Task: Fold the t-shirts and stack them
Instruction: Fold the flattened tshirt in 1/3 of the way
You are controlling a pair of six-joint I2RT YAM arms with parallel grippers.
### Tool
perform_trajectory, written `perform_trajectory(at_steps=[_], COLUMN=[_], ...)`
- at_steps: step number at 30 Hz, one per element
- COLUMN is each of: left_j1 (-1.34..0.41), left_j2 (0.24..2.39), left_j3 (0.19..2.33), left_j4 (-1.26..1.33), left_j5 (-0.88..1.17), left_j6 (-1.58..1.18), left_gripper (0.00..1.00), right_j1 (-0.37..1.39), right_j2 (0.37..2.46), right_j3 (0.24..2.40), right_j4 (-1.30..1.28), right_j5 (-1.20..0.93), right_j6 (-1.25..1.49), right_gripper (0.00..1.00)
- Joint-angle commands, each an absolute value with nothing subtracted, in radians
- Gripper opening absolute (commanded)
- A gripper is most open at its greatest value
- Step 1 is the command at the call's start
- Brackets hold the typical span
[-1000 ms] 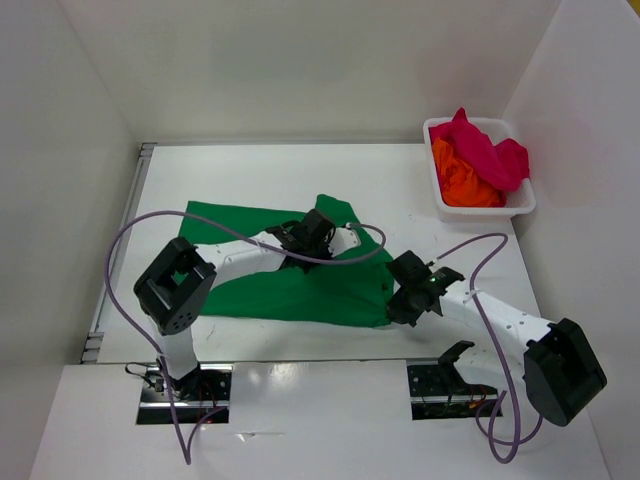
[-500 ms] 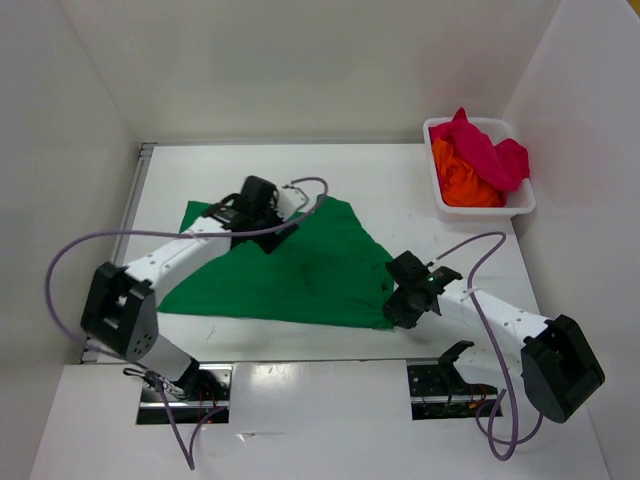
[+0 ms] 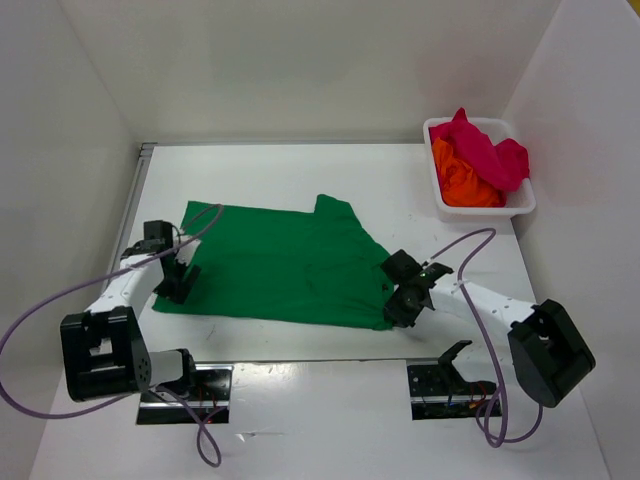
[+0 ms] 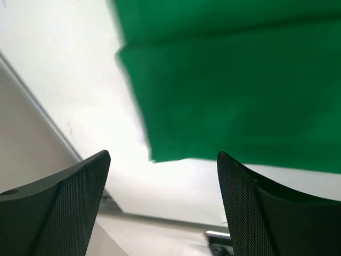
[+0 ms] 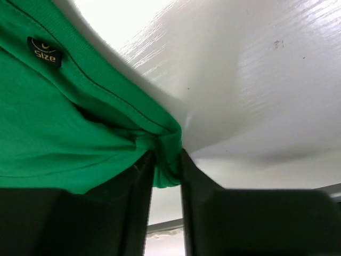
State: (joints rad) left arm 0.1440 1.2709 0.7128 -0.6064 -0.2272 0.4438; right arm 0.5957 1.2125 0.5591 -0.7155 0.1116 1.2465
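**Green shirt** (image 3: pixel 290 265): soft plain knit, lying flat as a rough wedge on the left and middle of the counter (image 3: pixel 400 180), its wide end towards the left edge and its narrow end towards the near right. The left end is a straight double layer with a squared corner. A ribbed, stitched hem runs along the right end, with a small black label (image 5: pixel 44 52) printed "size" just inside it.

**Left gripper** (image 3: pixel 172 272): at the shirt's left end, near the counter's left edge. Its jaws are spread wide with nothing between them. The fingers (image 4: pixel 64 208) are black with fine mesh-textured pads.

**Right gripper** (image 3: pixel 400 300): at the shirt's near-right corner, pinching a bunched fold of the hem in a narrow slot between smooth black fingers (image 5: pixel 194 208).

**Basket** (image 3: pixel 480 212): white plastic, rectangular with rounded corners, at the far right corner. It holds the crumpled orange shirt (image 3: pixel 462 180), with the magenta shirt (image 3: pixel 485 150) heaped over it and spilling past the right rim.

**Counter**: glossy white with a faint grain.
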Motion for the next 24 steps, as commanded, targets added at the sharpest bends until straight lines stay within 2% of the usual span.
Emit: perform_trajectory(at_steps=[1,2,3,6,9,11,13,14,17,18,20,21,24], left_j1=[0.279,0.314,0.38,0.437,0.437,0.437,0.437,0.437,0.437,0.437,0.437,0.446,0.462], left_j2=[1.29,1.319,1.333,1.406,1.5,1.569,1.615,1.624,1.612,1.612,1.599,1.582,1.519], left_j3=[0.698,0.707,0.734,0.771,0.781,0.805,0.825,0.839,0.824,0.815,0.801,0.786,0.758], left_j4=[-0.551,-0.54,-0.54,-0.581,-0.607,-0.62,-0.632,-0.641,-0.641,-0.652,-0.663,-0.675,-0.699], left_j5=[-0.258,-0.258,-0.236,-0.161,-0.098,-0.04,0.014,0.029,0.041,0.041,0.017,-0.001,-0.055], left_j6=[0.531,0.543,0.555,0.586,0.618,0.618,0.618,0.606,0.606,0.617,0.63,0.643,0.666], left_gripper=[0.88,0.88,0.88,0.88,0.88,0.82,0.73,0.58,0.41,0.26,0.1,0.05,0.02], right_j1=[0.604,0.604,0.604,0.604,0.604,0.604,0.604,0.604,0.614,0.614,0.614,0.626,0.638], right_j2=[1.235,1.223,1.213,1.194,1.174,1.163,1.163,1.163,1.172,1.172,1.172,1.163,1.152], right_j3=[0.571,0.571,0.571,0.562,0.561,0.551,0.551,0.551,0.551,0.551,0.551,0.551,0.56], right_j4=[-0.693,-0.693,-0.693,-0.693,-0.693,-0.684,-0.684,-0.684,-0.684,-0.684,-0.695,-0.695,-0.719], right_j5=[0.143,0.143,0.143,0.143,0.143,0.143,0.143,0.143,0.143,0.143,0.133,0.123,0.112], right_j6=[1.246,1.246,1.246,1.246,1.255,1.255,1.255,1.255,1.255,1.255,1.255,1.255,1.255], right_gripper=[0.28,0.23,0.14,0.04,0.04,0.0,0.0,0.0,0.0,0.0,0.0,0.0,0.0])
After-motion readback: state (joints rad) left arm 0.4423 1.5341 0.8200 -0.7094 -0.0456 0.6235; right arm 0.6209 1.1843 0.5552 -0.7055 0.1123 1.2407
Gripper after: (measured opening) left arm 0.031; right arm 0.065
